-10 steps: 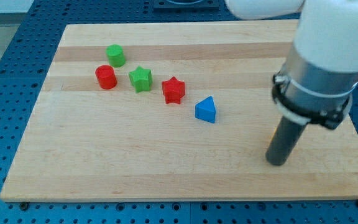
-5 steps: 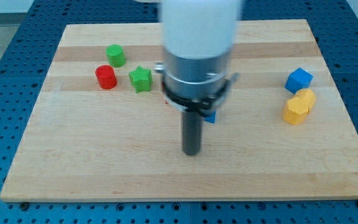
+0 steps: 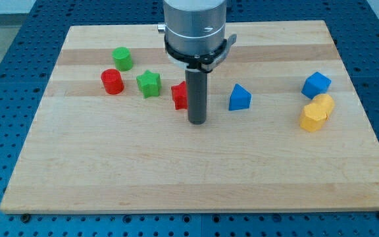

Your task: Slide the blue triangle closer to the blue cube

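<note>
The blue triangle [image 3: 239, 97] lies near the middle of the board. The blue cube [image 3: 316, 84] sits toward the view's right, well apart from the triangle. My tip [image 3: 197, 122] rests on the board to the left of the blue triangle, a small gap away, and just right of the red star [image 3: 179, 95], which the rod partly hides.
Two yellow blocks [image 3: 316, 110] sit touching just below the blue cube. A green star [image 3: 149, 83], a red cylinder [image 3: 112, 81] and a green cylinder [image 3: 122, 58] lie at the upper left. The wooden board [image 3: 176, 171] ends on a blue pegboard table.
My tip swept from the right side to the board's middle, then up beside the red star. The blue triangle has moved right and slightly up, nearer the blue cube.
</note>
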Robot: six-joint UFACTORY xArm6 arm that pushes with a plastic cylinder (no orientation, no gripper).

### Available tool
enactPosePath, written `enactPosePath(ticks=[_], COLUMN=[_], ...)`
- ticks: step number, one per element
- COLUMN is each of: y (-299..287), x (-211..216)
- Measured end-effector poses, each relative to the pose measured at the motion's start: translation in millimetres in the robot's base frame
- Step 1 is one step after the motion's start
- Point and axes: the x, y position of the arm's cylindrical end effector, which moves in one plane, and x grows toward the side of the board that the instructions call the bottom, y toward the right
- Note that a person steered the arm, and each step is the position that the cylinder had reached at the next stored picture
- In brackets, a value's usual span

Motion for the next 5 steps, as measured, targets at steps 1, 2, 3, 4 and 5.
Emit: enactPosePath(ticks=[1, 2, 3, 4, 5], y=[44, 48, 81, 127, 45], x=[-17, -29, -49, -72, -69])
